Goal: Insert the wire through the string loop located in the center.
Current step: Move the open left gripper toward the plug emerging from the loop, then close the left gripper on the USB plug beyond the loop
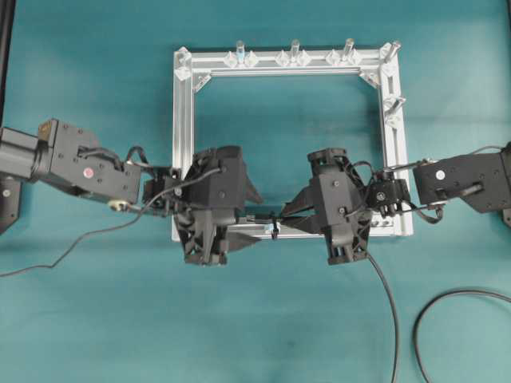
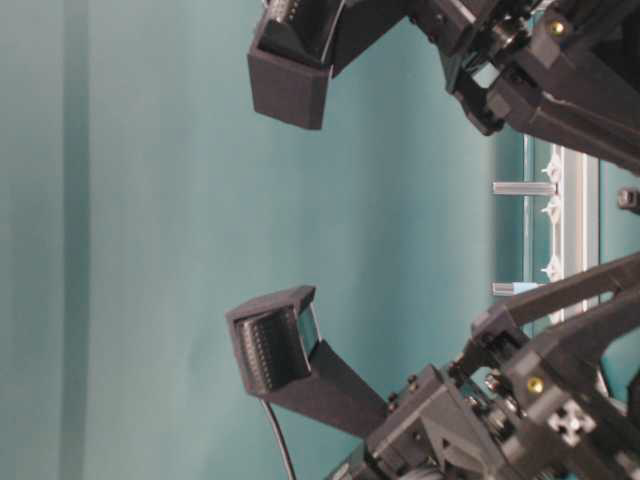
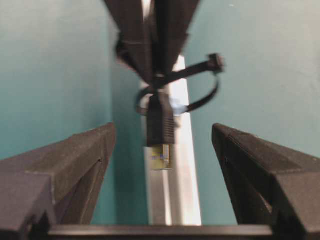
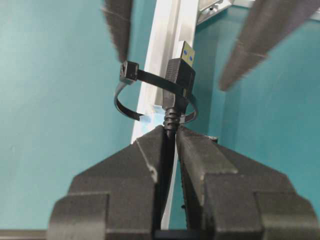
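Two sets of jaws meet at the lower middle of the overhead view: the right gripper (image 4: 170, 145) pinches the wire (image 4: 172, 122) just behind its plug, whose tip already pokes through the string loop (image 4: 150, 87) on the aluminium frame (image 1: 183, 144), while the left gripper (image 3: 162, 150) stands spread wide around that tip. If the left closes off-centre it could, I think, knock the plug back out or drag the loop sideways. The upright posts (image 1: 295, 49) along the top rail are well apart, so only the rail beneath crowds the teal surface (image 1: 96, 319) here.

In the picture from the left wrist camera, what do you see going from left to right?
Left finger → wire plug, in front of the rail → string loop sticking out → right finger of the open left gripper.
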You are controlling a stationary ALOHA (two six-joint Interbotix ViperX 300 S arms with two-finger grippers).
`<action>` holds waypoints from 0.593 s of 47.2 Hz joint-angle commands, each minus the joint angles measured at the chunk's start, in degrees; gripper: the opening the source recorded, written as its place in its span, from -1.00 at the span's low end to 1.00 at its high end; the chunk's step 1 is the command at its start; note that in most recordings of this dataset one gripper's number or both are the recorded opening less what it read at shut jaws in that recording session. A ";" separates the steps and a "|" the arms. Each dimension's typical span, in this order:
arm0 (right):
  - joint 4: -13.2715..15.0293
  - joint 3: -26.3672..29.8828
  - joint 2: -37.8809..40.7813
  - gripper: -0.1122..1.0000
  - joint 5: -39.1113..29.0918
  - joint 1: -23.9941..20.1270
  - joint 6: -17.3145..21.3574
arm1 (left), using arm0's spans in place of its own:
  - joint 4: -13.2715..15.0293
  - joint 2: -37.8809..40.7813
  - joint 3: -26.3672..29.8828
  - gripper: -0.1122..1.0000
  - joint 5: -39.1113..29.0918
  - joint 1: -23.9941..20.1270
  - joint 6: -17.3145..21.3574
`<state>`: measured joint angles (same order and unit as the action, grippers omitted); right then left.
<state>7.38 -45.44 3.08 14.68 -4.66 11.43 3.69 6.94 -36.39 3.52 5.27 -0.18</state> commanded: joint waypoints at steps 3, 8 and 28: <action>0.09 1.14 -0.70 -0.61 0.53 0.18 -0.09 | -0.26 -0.70 0.70 0.64 0.35 -1.49 0.62; 0.09 1.14 -0.70 -0.61 0.53 0.18 -0.09 | -0.26 -0.44 0.97 0.64 0.35 -1.58 0.70; 0.09 1.14 -0.70 -0.61 0.44 0.09 -0.09 | -0.26 -0.35 0.44 0.63 0.35 -1.23 0.62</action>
<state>7.38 -45.44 3.08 14.77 -4.66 11.43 3.60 7.29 -36.47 3.60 3.87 0.09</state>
